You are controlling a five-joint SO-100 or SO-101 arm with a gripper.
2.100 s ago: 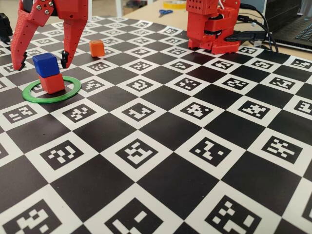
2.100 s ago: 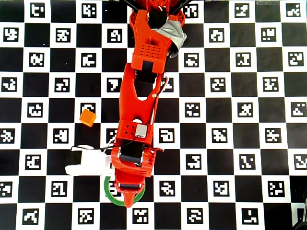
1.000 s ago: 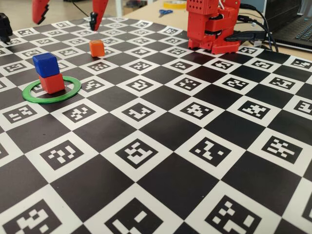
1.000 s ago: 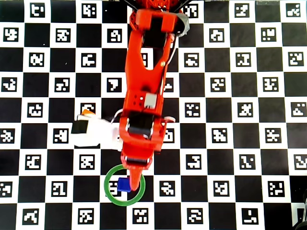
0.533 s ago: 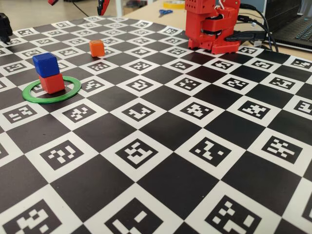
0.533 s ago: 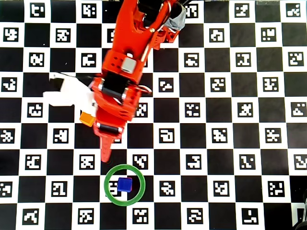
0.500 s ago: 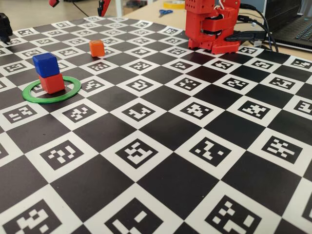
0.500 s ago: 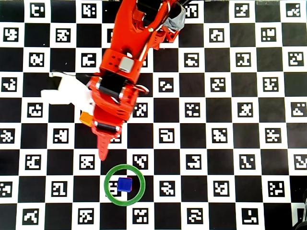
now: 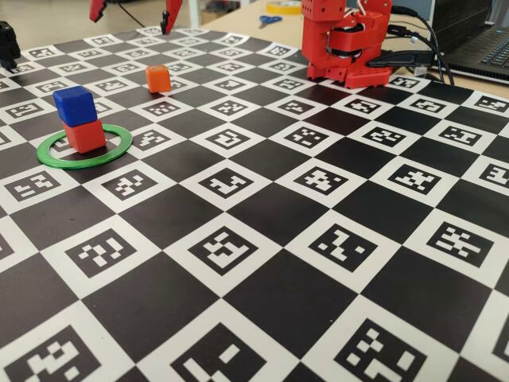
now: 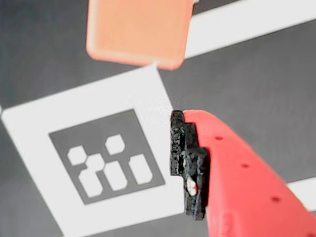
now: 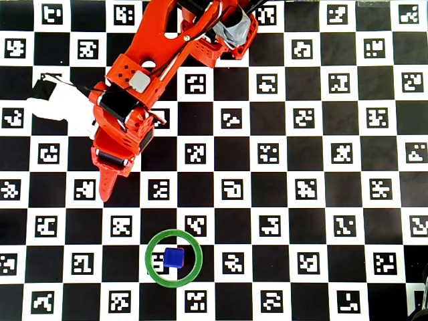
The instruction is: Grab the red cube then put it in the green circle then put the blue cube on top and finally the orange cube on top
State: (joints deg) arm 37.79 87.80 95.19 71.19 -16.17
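Note:
The red cube (image 9: 85, 135) sits inside the green circle (image 9: 83, 164), and the blue cube (image 9: 75, 105) rests squarely on top of it. From overhead only the blue cube (image 11: 174, 257) shows within the green circle (image 11: 198, 259). The orange cube (image 9: 157, 78) stands alone on the board, farther back. My gripper (image 9: 133, 14) hangs open high above and behind it, holding nothing. In the wrist view the orange cube (image 10: 138, 29) lies at the top edge, ahead of one black-padded fingertip (image 10: 189, 163). In the overhead view my arm (image 11: 124, 127) covers the orange cube.
The arm's red base (image 9: 346, 44) stands at the board's far side. Cables and a laptop (image 9: 477, 40) lie at the far right, scissors (image 9: 270, 20) lie behind the board, and a black object (image 9: 8, 44) sits at the left edge. The checkered marker board (image 9: 262, 239) covers the table.
My open gripper has lifted away from the blue-on-red stack and swung back over the orange cube. The stack and the orange cube have not moved.

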